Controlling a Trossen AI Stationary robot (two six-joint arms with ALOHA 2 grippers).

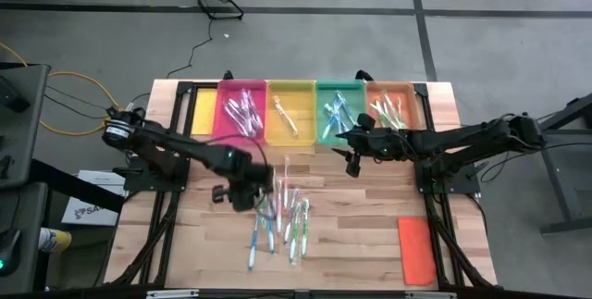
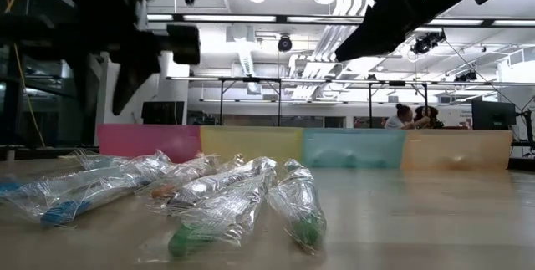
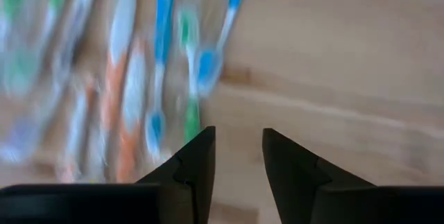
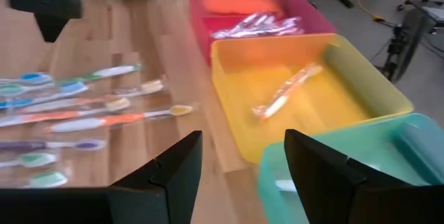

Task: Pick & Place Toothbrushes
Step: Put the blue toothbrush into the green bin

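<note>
The desk (image 1: 370, 234) is the biggest thing here, a pale wooden top with four trays in a row along its far edge: pink (image 1: 242, 111), yellow (image 1: 290, 111), teal (image 1: 340, 111) and orange (image 1: 390, 106). Each already has a few wrapped toothbrushes in it, except the yellow one, which has just one. An orange lid (image 1: 416, 249) lies flat near the near right corner.

The loose toothbrushes (image 1: 280, 218) lie in a tangle at the desk's middle, toward the near edge, each in a clear wrapper.

The left claw (image 1: 248, 194) hovers at the left side of that pile, its fingers (image 3: 196, 165) a little apart with nothing between them. The right claw (image 1: 354, 149) hangs just in front of the teal tray, also parted and empty.

The likely trouble is the pile itself. The brushes overlap and their wrappers touch, so a closing claw could catch two at once, or pinch only slippery film and lose the brush on the way to a tray. Mixed handle colours lying side by side could also send one to the wrong tray.
</note>
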